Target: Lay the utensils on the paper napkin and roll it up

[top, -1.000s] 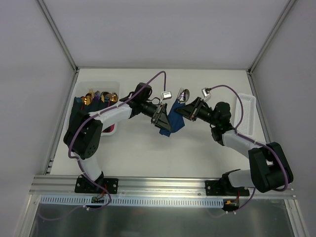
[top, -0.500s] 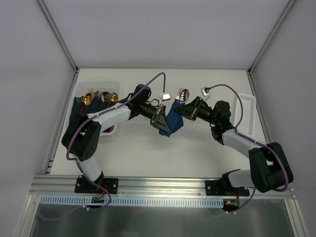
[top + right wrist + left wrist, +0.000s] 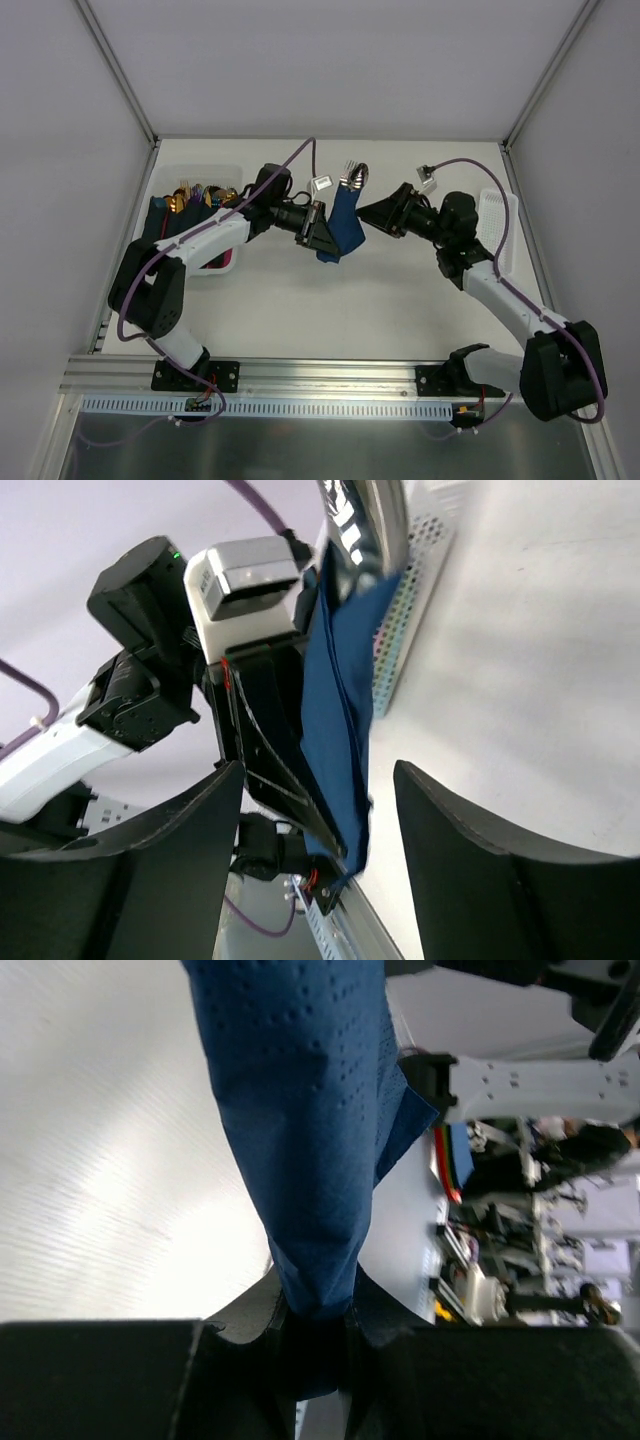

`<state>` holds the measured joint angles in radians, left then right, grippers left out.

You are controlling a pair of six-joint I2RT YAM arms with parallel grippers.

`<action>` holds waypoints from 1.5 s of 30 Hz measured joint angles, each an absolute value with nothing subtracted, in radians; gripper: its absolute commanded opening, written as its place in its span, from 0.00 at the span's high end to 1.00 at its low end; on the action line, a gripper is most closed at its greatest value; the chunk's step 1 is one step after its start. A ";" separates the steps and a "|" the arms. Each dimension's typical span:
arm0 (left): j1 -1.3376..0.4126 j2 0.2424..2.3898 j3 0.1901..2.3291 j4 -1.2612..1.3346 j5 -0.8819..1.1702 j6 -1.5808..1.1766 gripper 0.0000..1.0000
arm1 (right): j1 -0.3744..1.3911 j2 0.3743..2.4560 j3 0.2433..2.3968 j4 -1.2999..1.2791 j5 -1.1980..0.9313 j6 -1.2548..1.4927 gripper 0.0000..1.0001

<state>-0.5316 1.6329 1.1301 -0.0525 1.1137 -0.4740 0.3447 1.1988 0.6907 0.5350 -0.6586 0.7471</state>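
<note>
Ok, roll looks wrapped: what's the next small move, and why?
Probably swing the left tool, shut on the rolled napkin with utensils poking out, toward the bin of finished rolls; the right tool is opening, with the roll still between its fingers.

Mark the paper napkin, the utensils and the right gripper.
paper napkin [image 3: 300,1110]: left wrist view, middle of the blue sheet.
utensils [image 3: 354,176]: top view, silver ends sticking out of the napkin.
right gripper [image 3: 368,211]: top view, between its open fingertips.

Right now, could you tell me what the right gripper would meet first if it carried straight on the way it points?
Probably the paper napkin pinched in the left gripper, though depth from the right gripper is unclear.
</note>
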 measured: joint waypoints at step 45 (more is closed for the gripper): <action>-0.531 1.452 1.131 -0.160 0.792 -0.389 1.00 | 0.696 1.228 0.995 0.038 -0.088 0.645 0.46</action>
<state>-0.5308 1.4521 1.1309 -0.1604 0.7921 -0.3885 0.6964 1.2278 0.9955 0.0376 -0.0879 0.6445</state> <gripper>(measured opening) 0.133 0.525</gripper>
